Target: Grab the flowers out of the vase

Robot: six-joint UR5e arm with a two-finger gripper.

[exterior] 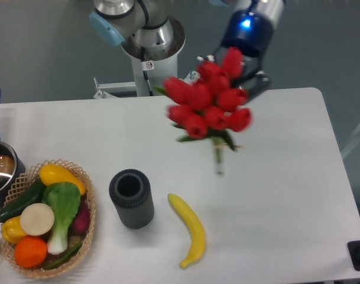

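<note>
The end effector [246, 76] grips the flowers [207, 106] near the blooms, holding the blurred bunch in the air above the white table [286, 177], its stems dangling free. The vase [132, 198] stands upright, well apart to the lower left, between a yellow banana [190, 228] and a produce basket [85, 236].

vase [131, 198] mouth unobstructed, banana [190, 228] just beside

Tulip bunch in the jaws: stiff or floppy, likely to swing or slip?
The flowers look top-heavy: a wide head over thin stems, probably swinging in transit. They are blurred, hinting at sway. The gripper seems to pinch the stems just below the heads, so slip looks possible.
</note>
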